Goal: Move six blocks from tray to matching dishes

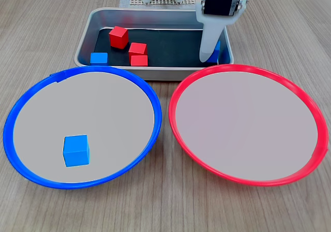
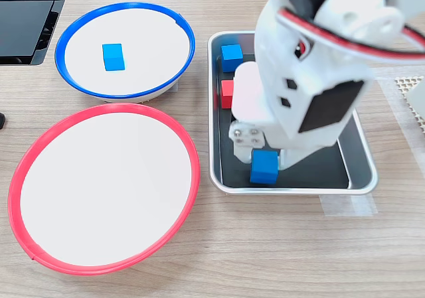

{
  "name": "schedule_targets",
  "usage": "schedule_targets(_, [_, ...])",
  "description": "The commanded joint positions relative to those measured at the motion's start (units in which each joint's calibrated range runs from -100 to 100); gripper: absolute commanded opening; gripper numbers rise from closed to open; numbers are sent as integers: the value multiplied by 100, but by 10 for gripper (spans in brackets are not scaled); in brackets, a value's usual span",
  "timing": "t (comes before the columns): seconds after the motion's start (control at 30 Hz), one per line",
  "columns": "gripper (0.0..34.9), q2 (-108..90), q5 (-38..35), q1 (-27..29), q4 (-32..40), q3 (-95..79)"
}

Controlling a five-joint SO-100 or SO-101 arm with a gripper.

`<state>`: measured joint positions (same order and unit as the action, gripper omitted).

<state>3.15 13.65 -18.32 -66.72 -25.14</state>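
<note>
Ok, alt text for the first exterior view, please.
A white robot gripper reaches into a silver tray holding three red blocks and two blue ones. In front sit a blue-rimmed dish with one blue block and a red-rimmed dish.

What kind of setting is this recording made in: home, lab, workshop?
Probably a lab or office desk set up for robot trials: a wood-grain tabletop, a rectangular silver metal tray taped down, and a dark keyboard-like object at the second exterior view's left edge.
</note>
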Motion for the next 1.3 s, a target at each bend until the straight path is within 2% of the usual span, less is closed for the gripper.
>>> schedule_targets(0.0, [2, -465, -381, 811, -1074, 934])
schedule_targets(0.13, [2, -388, -791, 2119, -1718, 2172])
schedule_targets(0.23, [2, 98, -913, 2825, -1603, 3055])
schedule_targets(0.33, [2, 772, -996, 3004, -1207, 3629])
schedule_targets(0.5, [12, 1693, -1084, 2862, -530, 4284])
schedule_targets(0.6, [51, 1992, -1094, 2778, -307, 4576])
schedule_targets(0.67, [118, 2137, -1123, 2768, -257, 4694])
schedule_targets(0.7, [169, 2196, -1172, 2768, -257, 4730])
schedule_targets(0.8, [221, 2205, -1280, 2787, -282, 4721])
schedule_targets(0.83, [222, 2162, -1333, 2806, -323, 4685])
schedule_targets(0.93, [212, 1736, -1661, 2872, -571, 4339])
schedule_targets(0.97, [107, 1454, -1851, 2891, -736, 4111])
schedule_targets(1.0, [69, 1113, -2105, 2881, -835, 3765])
schedule_targets(1.03, [13, 670, -2466, 2853, -951, 3292])
schedule_targets(1.1, [4, -303, -3263, 2806, -1041, 2099])
schedule_targets(1.23, [3, -1420, -4176, 2768, -596, 388])
schedule_targets(1.27, [16, -1531, -4317, 2750, -521, 170])
